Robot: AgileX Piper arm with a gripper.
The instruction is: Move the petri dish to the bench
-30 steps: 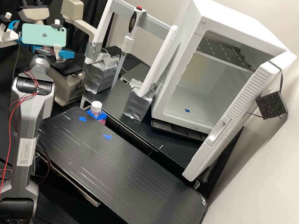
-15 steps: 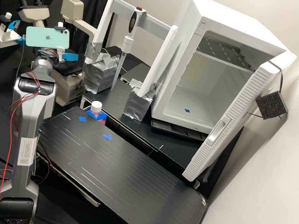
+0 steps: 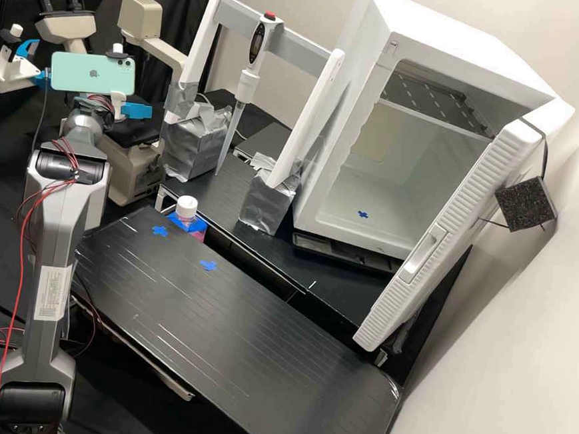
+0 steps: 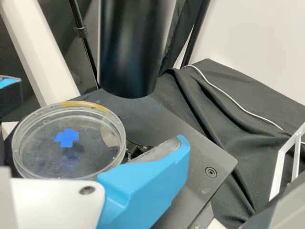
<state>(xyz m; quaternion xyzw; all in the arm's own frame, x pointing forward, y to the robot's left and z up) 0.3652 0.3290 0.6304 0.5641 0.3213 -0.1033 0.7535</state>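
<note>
Task looks early: the clear round plastic petri dish [image 4: 45, 160] is sitting on the flat dark stage [image 4: 205, 150], between the spread blue fingers [image 4: 147, 183] of the white-and-blue claw [image 4: 95, 120]. Claw isn't pinching anything, just flanking the dish. Reaching seems mostly done; closing, lifting, carrying and setting down are all remaining. Wrist view is giving the dish close up, a blue cross mark showing on or through it, plus a thick black cylinder [image 4: 126, 47] hanging just beyond the claw and above stage level. High view is giving the wider layout: beige microscope [image 3: 139, 18] standing beyond the claw, mint-green phone [image 3: 92, 73] sitting in front of it, and the long black table [image 3: 228, 319], the likely goal, lying lower, to the claw's right and nearer the base, two blue tape crosses [image 3: 159, 231] marking its top.
</note>
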